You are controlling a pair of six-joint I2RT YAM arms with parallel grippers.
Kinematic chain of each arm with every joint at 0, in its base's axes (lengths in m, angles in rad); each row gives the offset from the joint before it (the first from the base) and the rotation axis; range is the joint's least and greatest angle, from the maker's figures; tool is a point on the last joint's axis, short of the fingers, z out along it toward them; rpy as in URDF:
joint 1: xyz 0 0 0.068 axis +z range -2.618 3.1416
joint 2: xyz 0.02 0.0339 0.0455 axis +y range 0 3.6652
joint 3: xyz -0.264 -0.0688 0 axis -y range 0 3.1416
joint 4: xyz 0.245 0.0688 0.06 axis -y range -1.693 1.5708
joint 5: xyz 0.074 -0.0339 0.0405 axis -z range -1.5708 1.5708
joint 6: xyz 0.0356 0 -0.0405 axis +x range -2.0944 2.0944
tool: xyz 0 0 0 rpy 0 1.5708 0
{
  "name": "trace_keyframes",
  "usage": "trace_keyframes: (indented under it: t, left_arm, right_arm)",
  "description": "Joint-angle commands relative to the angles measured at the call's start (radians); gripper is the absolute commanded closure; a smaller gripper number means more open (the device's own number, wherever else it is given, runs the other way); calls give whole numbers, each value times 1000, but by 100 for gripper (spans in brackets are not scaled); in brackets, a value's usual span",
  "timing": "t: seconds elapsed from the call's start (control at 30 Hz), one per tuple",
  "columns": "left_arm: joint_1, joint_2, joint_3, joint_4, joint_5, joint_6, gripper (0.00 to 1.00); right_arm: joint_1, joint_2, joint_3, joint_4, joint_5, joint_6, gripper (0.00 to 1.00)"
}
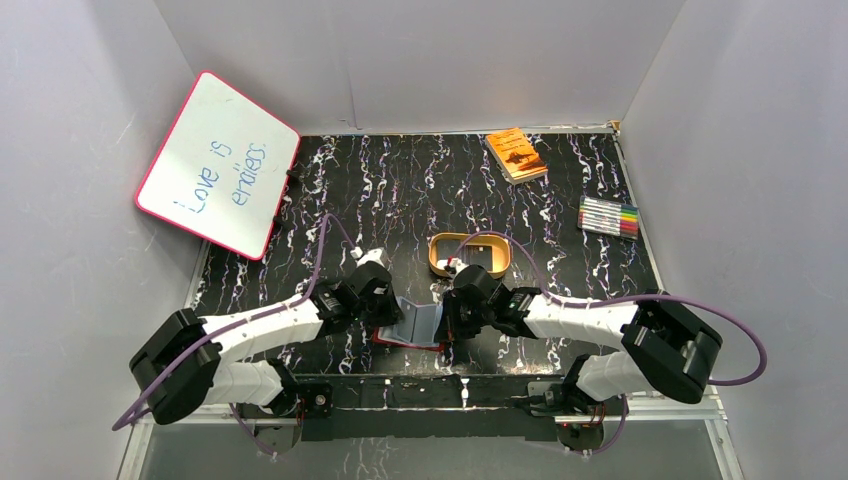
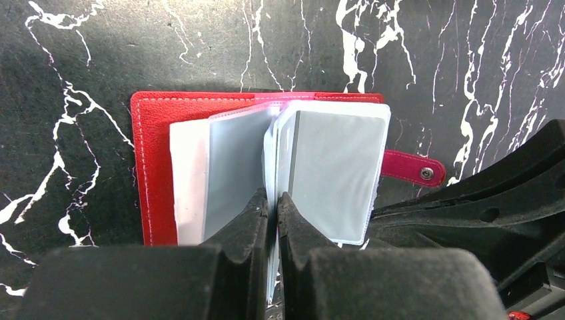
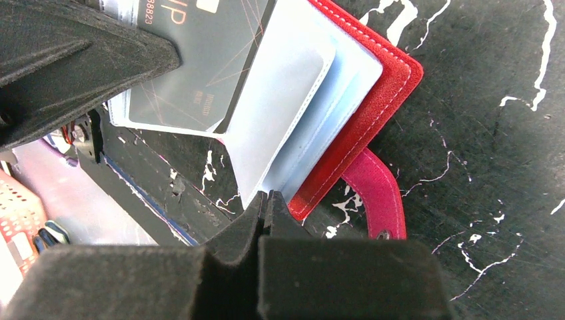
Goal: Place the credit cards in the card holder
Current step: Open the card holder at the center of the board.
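The red card holder [image 2: 150, 167] lay open on a black tabletop [image 1: 400, 190] veined with white like marble, close to the near edge and between the two arms. Its grained, leather-like cover carried pale stitching, and a darker pink snap tab [image 2: 406, 167] with a small metal stud [image 2: 426, 173] lay out flat on the table. Clear plastic sleeves [image 2: 233, 167] fanned up from the spine. One held a dark grey credit card [image 3: 193, 60] printed with pale lettering.

The left gripper [image 2: 273, 200] had its black, ridged fingers pressed together on the sleeves at the middle of the fan. The right gripper [image 3: 266, 197] had its fingers closed flat against each other where a sleeve corner met their tips. Whether that corner was pinched could not be told.

Beyond the holder sat a gold oval tray [image 1: 440, 255]. An orange book [image 1: 516, 154] lay at the far edge, and a pack of coloured markers [image 1: 609, 216] lay toward the right side. A pink-rimmed whiteboard [image 1: 220, 165] with blue handwriting leaned against the left of three plain, pale grey walls [image 1: 420, 60] enclosing the table.
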Motion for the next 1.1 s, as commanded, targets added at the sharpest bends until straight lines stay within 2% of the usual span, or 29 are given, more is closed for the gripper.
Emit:
trace_keyframes:
  t: [0.0, 0.27, 0.4, 0.47, 0.7, 0.9, 1.07]
  left_arm:
    - [3, 42, -42, -113, -89, 12, 100]
    - [2, 97, -46, -123, -112, 1, 100]
    - [2, 99, -56, -124, -117, -11, 100]
    - [2, 97, -61, -122, -119, -14, 100]
    - [2, 115, -60, -122, -116, -21, 100]
    - [2, 124, -71, -114, -96, -41, 100]
    - [2, 117, -73, -112, -94, -44, 100]
  right_arm:
    - [4, -14, 47, 20, -2, -18, 100]
    - [3, -75, 37, -34, 57, 1, 99]
    - [4, -132, 29, -51, 102, 16, 72]
    - [4, -149, 29, -59, 118, 29, 64]
    - [-13, -172, 19, -55, 189, 123, 66]
    - [-73, -144, -7, -3, 107, 173, 67]
    - [-81, -109, -1, -16, 104, 184, 73]
